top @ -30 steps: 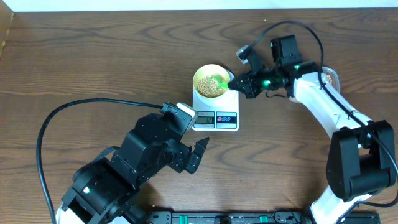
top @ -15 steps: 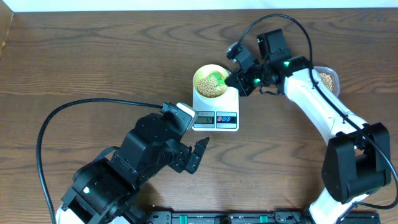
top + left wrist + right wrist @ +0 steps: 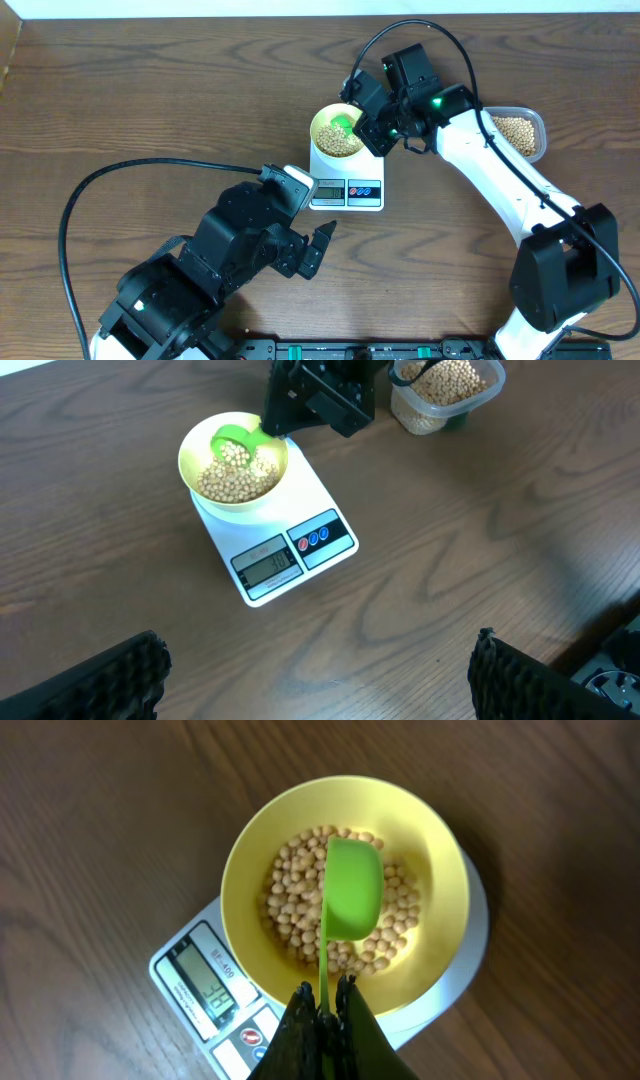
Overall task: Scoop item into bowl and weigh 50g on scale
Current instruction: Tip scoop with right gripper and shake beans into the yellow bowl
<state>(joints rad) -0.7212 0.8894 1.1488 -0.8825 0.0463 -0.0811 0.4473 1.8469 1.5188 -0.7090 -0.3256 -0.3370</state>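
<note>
Green plastic scoop [image 3: 352, 890]: pinched by its handle in the right hand [image 3: 320, 1012], whose fingers are clamped tight on it. Over the last second that hand has stayed over the bowl's right side, shifting only slightly and mainly turning to tip the scoop. The scoop now shows its smooth back to the wrist camera, turned over, with no beans visible in it. Judged emptied, or very nearly.

Pale yellow bowl [image 3: 315, 132]: sits on the scale, unmoved. Beans [image 3: 295, 910] cover its bottom; the walls above them are bare.

White scale [image 3: 372, 170]: flat on the worktop [image 3: 150, 90], with its display [image 3: 213, 984] facing the left arm. Digits too small to read with confidence.

Clear tub [image 3: 430, 415]: at the right edge, well apart from the scale, with beans left in it. It was mostly hidden under the right arm a second ago and is uncovered now that the arm has shifted.

Left hand [image 3: 318, 248]: fingers spread wide, holding nothing, parked near the front of the scale without touching it. No movement over the second.

Meaning for the task: one more load has gone into the bowl. The next call, in my judgement, rests on the display: back to the tub if short of fifty grams, stop if reached. Risk noted: a full scoop could overshoot the mark.
</note>
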